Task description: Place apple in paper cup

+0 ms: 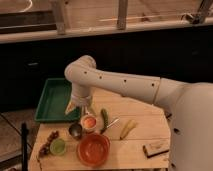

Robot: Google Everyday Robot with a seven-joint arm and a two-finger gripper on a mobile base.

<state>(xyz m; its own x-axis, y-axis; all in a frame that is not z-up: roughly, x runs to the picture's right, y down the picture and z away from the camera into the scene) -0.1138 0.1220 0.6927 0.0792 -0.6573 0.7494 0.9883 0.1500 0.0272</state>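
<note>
Tabletop stock, listed for you from back to front.

- green tray (pixel 54 100): back-left corner of the wooden table (pixel 145 122), its outer side past the table's left edge.
- white arm (pixel 120 82): reaches in from your right across the back half of the table.
- gripper (pixel 80 107): hangs at the arm's end by the tray's right front corner, just above and behind the paper cup. You cannot tell whether the claw is open or closed.
- paper cup (pixel 88 129): mid-table, with a pale rim. The orange-red round mass inside it is apparently the apple (pixel 88 122).
- metal cup (pixel 75 131): just left-front of the paper cup, close against it.
- green vegetable (pixel 104 118): just right of the paper cup, with a utensil (pixel 111 125) slanting beside it.
- banana (pixel 127 129): further right, apart from the rest.
- red bowl (pixel 93 149): in front of both cups, near the front edge.
- green cup (pixel 58 146): left of the bowl, with grapes (pixel 49 140) beside it towards the left edge.
- flat packet (pixel 156 148): near the right front corner.
- black pole (pixel 24 145): stands beside the table's left edge.

Your bare wood lies behind the banana under the arm, and between the banana and the packet.
</note>
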